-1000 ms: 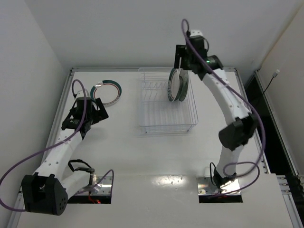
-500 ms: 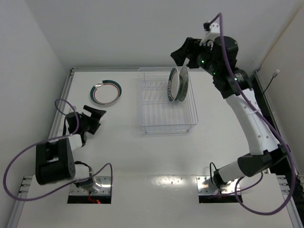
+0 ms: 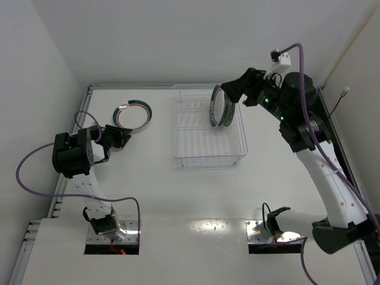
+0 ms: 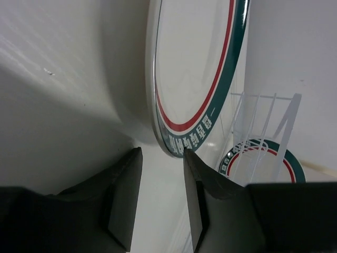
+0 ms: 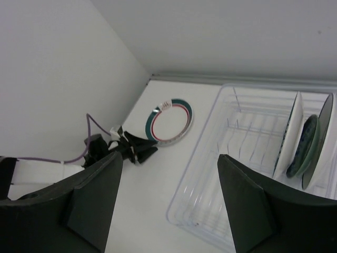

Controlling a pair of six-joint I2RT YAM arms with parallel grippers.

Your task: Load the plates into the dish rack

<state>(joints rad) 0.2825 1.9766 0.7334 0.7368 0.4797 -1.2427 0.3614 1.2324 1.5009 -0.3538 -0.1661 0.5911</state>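
Note:
One white plate (image 3: 132,114) with a teal rim and red ring lies flat on the table at the back left. My left gripper (image 3: 123,137) sits low just in front of it, jaws narrowly open with nothing between them. The left wrist view has that plate (image 4: 196,68) just beyond the fingertips (image 4: 128,184). The wire dish rack (image 3: 209,155) holds upright plates (image 3: 221,105) at its far end; in the right wrist view these are a white one (image 5: 291,134), a small teal one (image 5: 310,140) and a teal-rimmed one (image 5: 322,138). My right gripper (image 3: 235,92) hangs open above the rack's far right corner.
A raised metal rail (image 3: 130,86) runs along the table's back edge and a white wall stands close on the left. The left arm's purple cable (image 3: 35,155) loops out beside its base. The rack's near slots (image 5: 247,129) stand unfilled.
The left arm reached forward and down, its gripper edged toward the lying plate and its jaws narrowed. The right arm lifted higher above the plates in the rack.

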